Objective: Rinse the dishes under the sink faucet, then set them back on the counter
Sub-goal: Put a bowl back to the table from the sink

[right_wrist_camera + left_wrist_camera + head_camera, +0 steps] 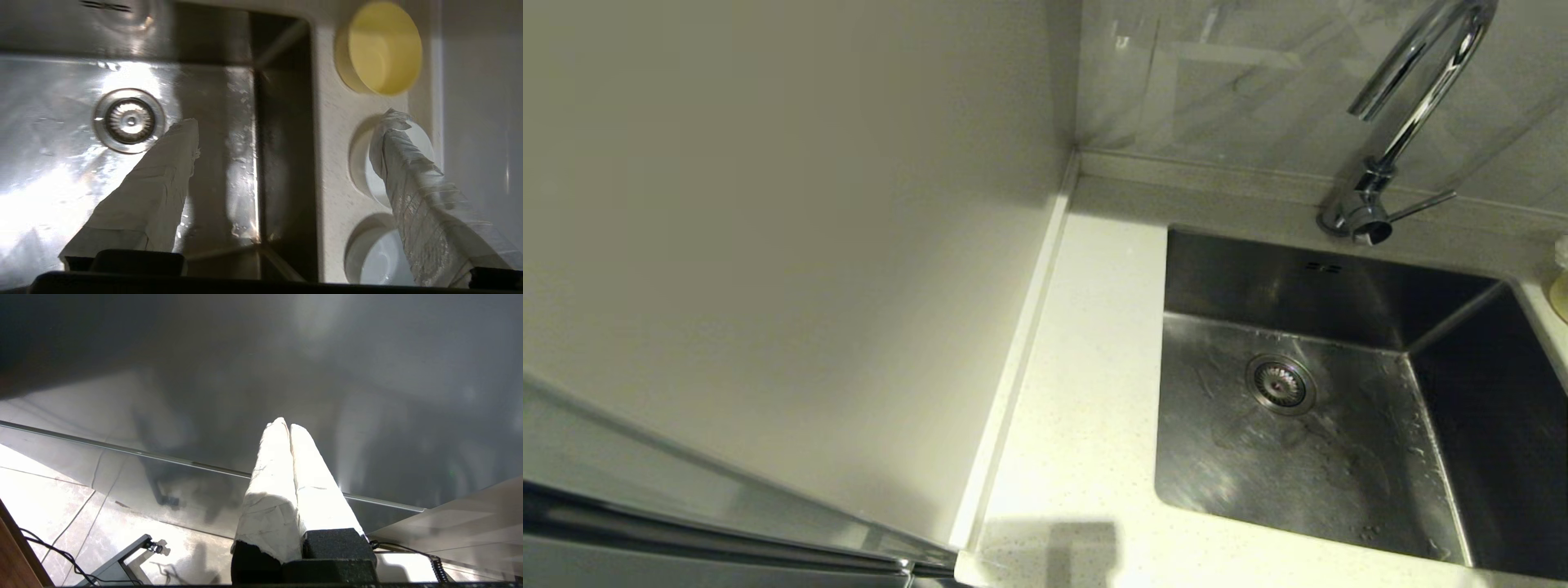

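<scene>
Counter (331,134) holds three bowls (382,47) beside spread right tool (286,122) (empty).

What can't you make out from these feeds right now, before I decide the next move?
- Right gripper: absent from the head view; only the right wrist view shows it, open, holding nothing.
- White bowl: partly behind one finger.
- Third bowl: cut by the picture edge and that finger.
- Yellow bowl: only a sliver at the head view's edge.
- Faucet: top cropped.
- Left gripper: shut, facing a grey metal panel, no sink in view.
</scene>
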Controlling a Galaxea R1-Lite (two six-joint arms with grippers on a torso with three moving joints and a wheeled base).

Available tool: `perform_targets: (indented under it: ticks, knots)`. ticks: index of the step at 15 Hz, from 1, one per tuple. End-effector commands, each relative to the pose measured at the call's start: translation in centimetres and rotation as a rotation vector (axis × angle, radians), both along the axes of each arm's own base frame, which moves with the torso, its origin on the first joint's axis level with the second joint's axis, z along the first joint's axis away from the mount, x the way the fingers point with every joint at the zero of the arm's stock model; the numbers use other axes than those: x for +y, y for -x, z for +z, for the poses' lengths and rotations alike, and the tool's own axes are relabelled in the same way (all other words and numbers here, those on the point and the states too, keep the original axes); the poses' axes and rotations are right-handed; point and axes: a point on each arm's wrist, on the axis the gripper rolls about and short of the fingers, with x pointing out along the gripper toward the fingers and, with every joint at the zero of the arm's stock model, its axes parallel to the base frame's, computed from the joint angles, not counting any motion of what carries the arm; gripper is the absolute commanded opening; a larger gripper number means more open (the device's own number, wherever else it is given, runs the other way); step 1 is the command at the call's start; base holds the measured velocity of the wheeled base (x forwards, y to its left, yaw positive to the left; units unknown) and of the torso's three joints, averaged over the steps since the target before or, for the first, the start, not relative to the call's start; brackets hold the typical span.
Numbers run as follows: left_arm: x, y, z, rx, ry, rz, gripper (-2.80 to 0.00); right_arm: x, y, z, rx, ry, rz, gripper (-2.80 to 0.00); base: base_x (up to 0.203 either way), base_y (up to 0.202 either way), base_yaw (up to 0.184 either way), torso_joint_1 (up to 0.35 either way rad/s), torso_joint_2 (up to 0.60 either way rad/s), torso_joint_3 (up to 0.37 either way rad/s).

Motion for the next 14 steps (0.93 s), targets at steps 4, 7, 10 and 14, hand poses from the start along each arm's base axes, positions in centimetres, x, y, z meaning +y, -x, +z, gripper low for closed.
perform_targets:
  ticks: [4, 7, 10, 14]
  knots:
    - [0.0, 0.0, 0.0, -0.003, 0.001, 0.0, -2.8, 1.7, 2.8, 1.2, -0.052, 0.034, 0.041, -2.8, 0.0, 0.0, 0.0, 0.0, 0.0, 0.0]
    - [0.0, 0.0, 0.0, -0.003, 0.001, 0.0, -2.8, 3.2, 7.2, 1.1, -0.103, 0.057, 0.067, -2.8, 0.0, 0.0, 0.0, 0.0, 0.0, 0.0]
    - [0.0, 0.0, 0.0, -0.003, 0.001, 0.0, -2.8, 4.8, 14.7, -0.5, -0.195, 0.077, 0.093, -2.8, 0.0, 0.0, 0.0, 0.0, 0.0, 0.0]
    - [0.0, 0.0, 0.0, -0.003, 0.001, 0.0, -2.8, 6.4, 24.5, -6.3, -0.336, 0.12, 0.12, -2.8, 0.0, 0.0, 0.0, 0.0, 0.0, 0.0]
